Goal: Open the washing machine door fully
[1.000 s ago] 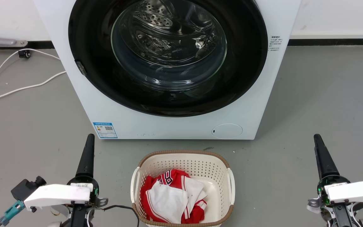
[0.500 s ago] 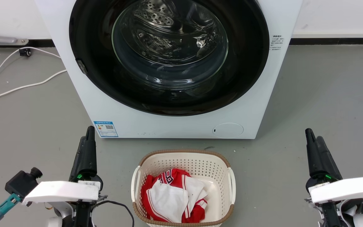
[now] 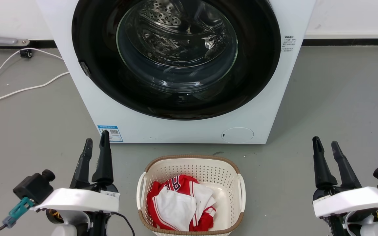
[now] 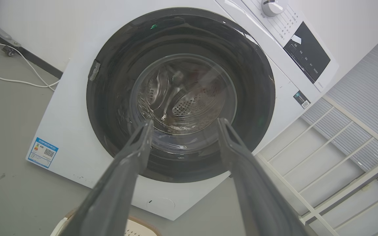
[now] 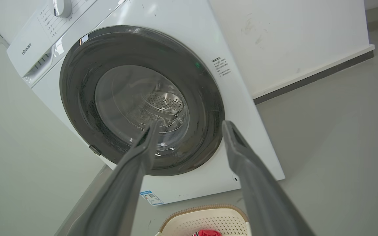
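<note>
We hold our left gripper (image 3: pixel 95 140) and right gripper (image 3: pixel 325 143) with fingers spread, gripping nothing; the washing machine door (image 3: pixel 176 59) sits closed ahead, between and beyond them.

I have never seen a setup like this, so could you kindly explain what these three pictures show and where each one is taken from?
This is a wheeled robot with two arms, each ending in a two-fingered claw. One picture comes from a camera on its head, looking down: the left claw and right claw are both open and hold nothing. Ahead stands a white washer with its round black door shut. On the grey floor between the arms sits a basket with red and white clothes; a white cable lies to the left. The other two pictures come from cameras on each wrist, looking along that claw's fingers toward the door.
</note>
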You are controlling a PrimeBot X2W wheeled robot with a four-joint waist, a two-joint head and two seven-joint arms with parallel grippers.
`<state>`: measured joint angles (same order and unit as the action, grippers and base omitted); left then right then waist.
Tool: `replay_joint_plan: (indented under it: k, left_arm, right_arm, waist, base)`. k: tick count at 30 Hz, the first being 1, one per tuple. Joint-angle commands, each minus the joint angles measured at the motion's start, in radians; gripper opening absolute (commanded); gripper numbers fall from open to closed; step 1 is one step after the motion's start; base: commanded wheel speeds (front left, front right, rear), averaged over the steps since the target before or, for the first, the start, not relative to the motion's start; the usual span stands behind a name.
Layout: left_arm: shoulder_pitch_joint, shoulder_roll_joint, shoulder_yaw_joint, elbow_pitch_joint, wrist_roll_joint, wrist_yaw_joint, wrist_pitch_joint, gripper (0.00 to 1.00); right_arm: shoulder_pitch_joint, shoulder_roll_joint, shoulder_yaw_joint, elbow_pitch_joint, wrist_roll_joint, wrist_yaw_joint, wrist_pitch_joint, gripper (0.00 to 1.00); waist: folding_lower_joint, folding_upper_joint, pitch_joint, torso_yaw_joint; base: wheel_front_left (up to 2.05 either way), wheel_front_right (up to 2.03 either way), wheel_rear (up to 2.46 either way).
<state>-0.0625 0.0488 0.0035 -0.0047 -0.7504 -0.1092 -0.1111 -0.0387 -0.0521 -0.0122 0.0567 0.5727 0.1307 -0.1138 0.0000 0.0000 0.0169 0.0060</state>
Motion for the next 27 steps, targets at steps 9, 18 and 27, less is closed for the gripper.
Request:
replay_joint_plan:
  k: [9,18,27]
  left_arm:
    - [0.010,0.003,-0.027,0.003,0.198,0.022,-0.033,1.00]
    - [0.020,0.005,-0.046,0.008,0.330,0.040,-0.056,1.00]
    - [0.022,0.019,-0.061,-0.004,0.436,0.069,-0.078,1.00]
  right_arm:
    - [0.006,0.000,-0.001,-0.020,-0.141,0.000,-0.017,1.00]
    - [0.016,0.001,0.002,-0.030,-0.257,0.000,-0.004,1.00]
    - [0.021,0.001,-0.001,-0.044,-0.361,0.000,-0.006,1.00]
  waist:
    - [0.0000,0.0000,-0.001,0.003]
    - [0.0000,0.0000,-0.003,0.004]
    - [0.0000,0.0000,0.001,0.004]
  base:
    - [0.00,0.00,0.00]
    - [0.00,0.00,0.00]
    - [0.00,0.00,0.00]
